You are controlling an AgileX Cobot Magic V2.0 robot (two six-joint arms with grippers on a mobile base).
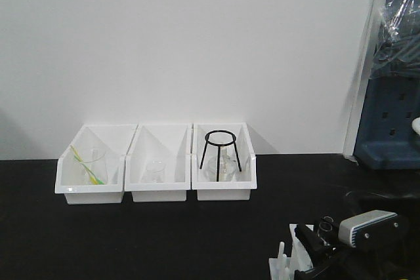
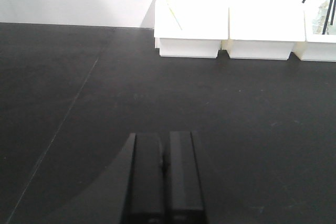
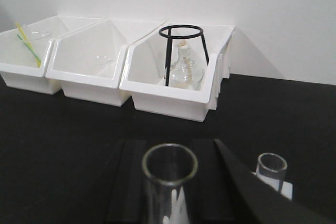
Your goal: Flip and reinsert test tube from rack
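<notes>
A clear glass test tube (image 3: 169, 192) stands between the black fingers of my right gripper (image 3: 169, 143), its open mouth pointing up. The fingers press against both of its sides. Just to the right, a second tube (image 3: 271, 166) sits in the white rack (image 3: 285, 188). In the front view the rack (image 1: 283, 268) shows at the bottom edge with short pegs, and my right gripper (image 1: 314, 235) hangs right over it. My left gripper (image 2: 165, 136) is shut with nothing in it, low over the bare black table far to the left.
Three white open-front bins (image 1: 159, 191) stand along the back wall. The left one holds yellow-green sticks (image 1: 87, 164), the middle a small beaker (image 1: 155, 168), the right a black ring tripod (image 1: 220, 150) and a flask. Blue equipment (image 1: 390, 122) stands far right.
</notes>
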